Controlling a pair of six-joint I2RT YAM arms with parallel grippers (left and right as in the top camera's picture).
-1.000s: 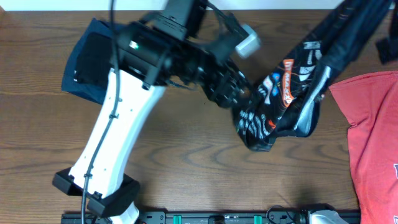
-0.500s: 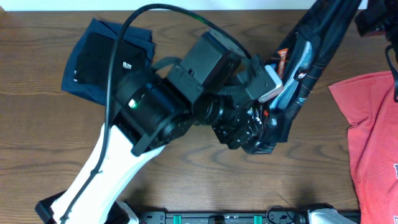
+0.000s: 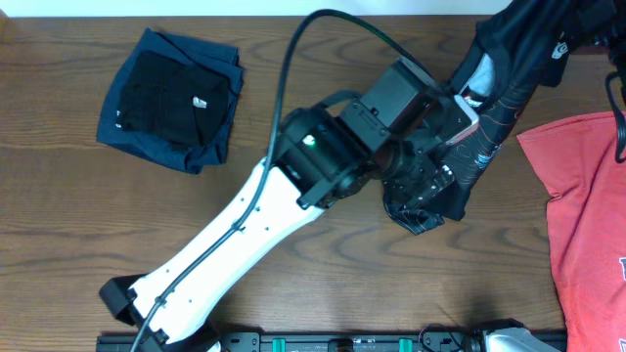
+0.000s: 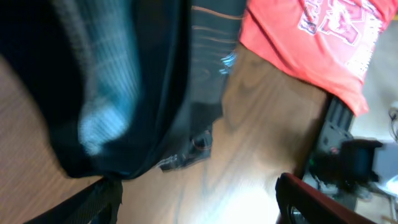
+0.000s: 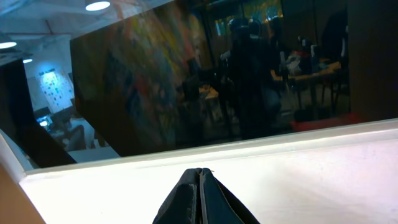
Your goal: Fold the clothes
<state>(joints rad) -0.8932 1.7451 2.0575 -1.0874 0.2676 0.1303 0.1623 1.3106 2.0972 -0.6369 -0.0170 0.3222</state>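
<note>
The left pincer stands spread wide, the black jersey hanging against one finger. The right pincer is closed tip to tip. The jersey slants from mid-surface toward the far right corner. A red T-shirt lies at the right edge, folded navy garments far left.

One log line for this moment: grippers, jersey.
jersey: hanging from right gripper, shut on it | left gripper: open, beside its lower end | red T-shirt: lying flat, right | navy garments: folded, far left
</note>
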